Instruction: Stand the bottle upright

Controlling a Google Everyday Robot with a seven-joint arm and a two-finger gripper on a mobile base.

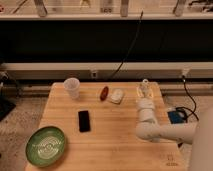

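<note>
Gripper: the gripper [144, 91] sits at the far right of the table [110, 145], at the end of the white arm [150, 125] that reaches in from 5 o'clock; I cannot tell how it is set or whether it grasps anything.
Bottle: the bottle [145, 85] shows right at the gripper, near the table's far right corner, about 1 o'clock from the table's middle. It looks close to upright, narrow cap toward the top, but its base is hidden by the gripper, so whether it rests on the wood cannot be told.
Handling: my judgement is a light, thin-walled plastic bottle, smooth and a little slippery, that would give under a hard squeeze and topple easily on its small base.
Hold: best taken across the body around mid-height, below the cap, with a gentle squeeze; the cap is too narrow for a safe hold.
Pad: a flat white pad [117, 96] lies at 9 o'clock from the bottle, near.
Red thing: 1 small red thing [104, 93] lies just beyond the pad, same direction.
Cup: a white cup [72, 88] stands further on at 9 o'clock, well apart.
Phone: 1 black phone [84, 121] lies at 8 o'clock, mid-table.
Plate: a green plate [46, 146] sits at the near left corner.
</note>
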